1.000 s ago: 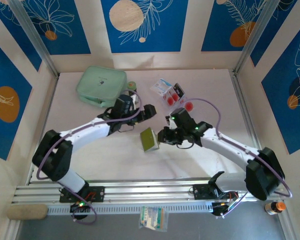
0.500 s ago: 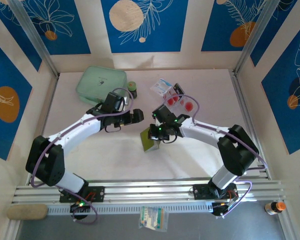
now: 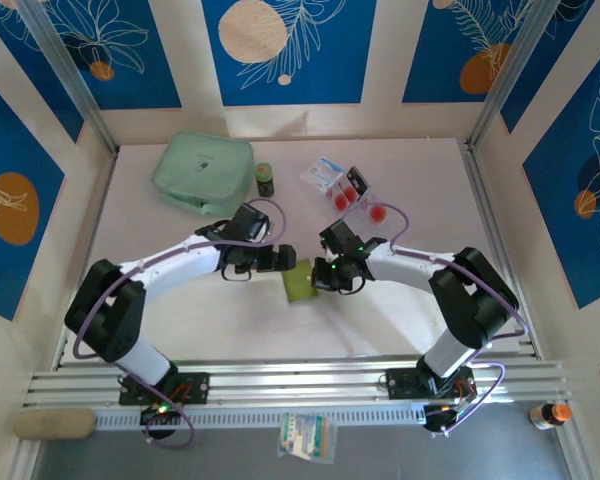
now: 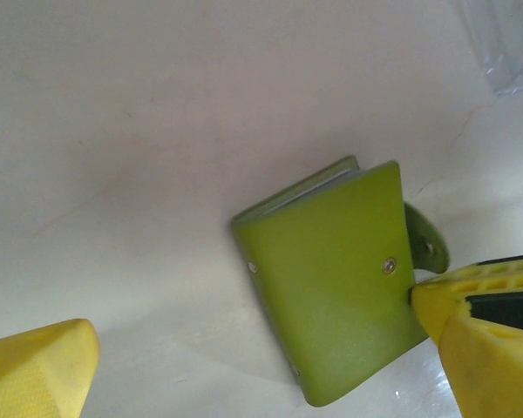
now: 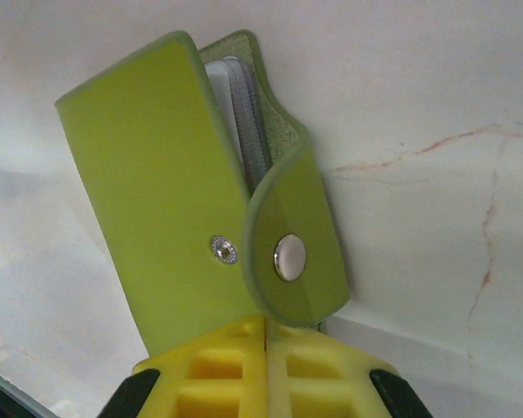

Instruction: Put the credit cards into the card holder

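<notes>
Top external view: both arms reach in over the middle of the table [image 3: 230,320], and their pincers meet at the card holder [image 3: 298,285].
Card holder: olive-green and folded, mid-table between the two pincers, well short of the far wall.
Left wrist view: the cover faces the camera with two small studs on it, and pale sleeves peek out along the top edge.
Left pincer [image 4: 248,322]: spread wide! One yellow fingertip [image 4: 427,305] is raised clear of the holder's right edge, and the other sits well apart over bare table.
Right wrist view: here's the close look, with the snap tab [image 5: 292,252] curling round from the back. Its metal snap sits just beside the stud on the cover, not on it.
Right pincer [image 5: 266,326]: pressed together with no gap showing, tips right against the holder's edge below the tab. I cannot tell whether any of that edge is nipped between them.
Credit cards [image 3: 352,192]: back on the far side of the table beyond the right arm, red dots showing, apart from the holder.
Pouch [image 3: 202,172]: mint-green, far left corner.
Jar [image 3: 265,179]: small and dark, just beside the pouch.
</notes>
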Motion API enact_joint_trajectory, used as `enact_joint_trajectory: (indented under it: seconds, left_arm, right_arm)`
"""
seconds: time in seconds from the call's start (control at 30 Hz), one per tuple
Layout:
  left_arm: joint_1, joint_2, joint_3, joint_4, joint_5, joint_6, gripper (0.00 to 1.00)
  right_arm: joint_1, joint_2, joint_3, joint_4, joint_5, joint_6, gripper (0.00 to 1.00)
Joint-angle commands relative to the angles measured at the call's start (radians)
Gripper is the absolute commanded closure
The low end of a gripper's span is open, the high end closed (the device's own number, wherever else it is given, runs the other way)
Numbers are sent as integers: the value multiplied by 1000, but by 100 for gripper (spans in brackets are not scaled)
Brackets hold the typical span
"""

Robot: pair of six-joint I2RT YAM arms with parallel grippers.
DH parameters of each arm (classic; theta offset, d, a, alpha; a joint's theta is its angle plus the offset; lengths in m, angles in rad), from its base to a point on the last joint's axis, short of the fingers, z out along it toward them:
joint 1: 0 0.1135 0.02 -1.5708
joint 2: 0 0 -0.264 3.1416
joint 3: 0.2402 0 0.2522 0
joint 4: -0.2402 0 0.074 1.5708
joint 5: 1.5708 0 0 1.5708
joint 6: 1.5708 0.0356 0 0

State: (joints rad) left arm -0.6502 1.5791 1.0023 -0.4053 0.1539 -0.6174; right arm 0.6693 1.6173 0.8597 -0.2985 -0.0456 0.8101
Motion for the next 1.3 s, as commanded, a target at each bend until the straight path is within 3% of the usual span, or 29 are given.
enact_joint_trajectory:
  seconds: [0.0, 0.33, 0.97, 1.27]
  left_arm:
    - [-35, 39, 31, -29, -66, 30, 0]
    - [-81, 120, 59, -46, -151, 59, 0]
    - [-105, 188, 68, -20, -173, 117, 0]
    - [-139, 231, 111, -135, -297, 157, 0]
  right_arm:
    - [-7, 13, -16, 25, -44, -23, 100]
    - [-11, 16, -46, 63, -68, -19, 100]
    - [-13, 4, -74, 75, -73, -11, 100]
    - [-32, -52, -56, 32, -79, -31, 100]
